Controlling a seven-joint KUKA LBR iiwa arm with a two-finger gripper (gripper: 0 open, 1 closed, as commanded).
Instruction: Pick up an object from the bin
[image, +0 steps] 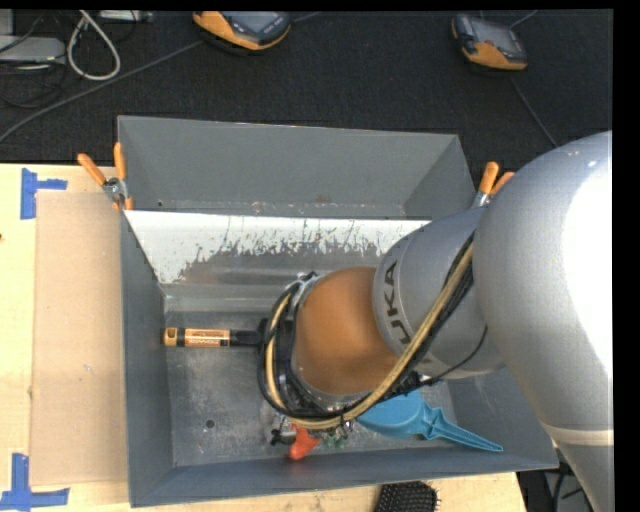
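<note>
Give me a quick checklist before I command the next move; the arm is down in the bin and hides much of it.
1. Arm position: ok. Its orange wrist cover sits low over the front middle of the bin.
2. Anything held: cannot tell. The cover hides what is beneath it.
3. Orange-handled tool clear of the arm: not ok. Its dark end reaches the wrist's cables.
4. Blue funnel clear of the arm: not ok. It lies partly under the arm, at the front right.
5. Small red piece: ok. It lies by the front wall, just at the cover's lower edge.
</note>
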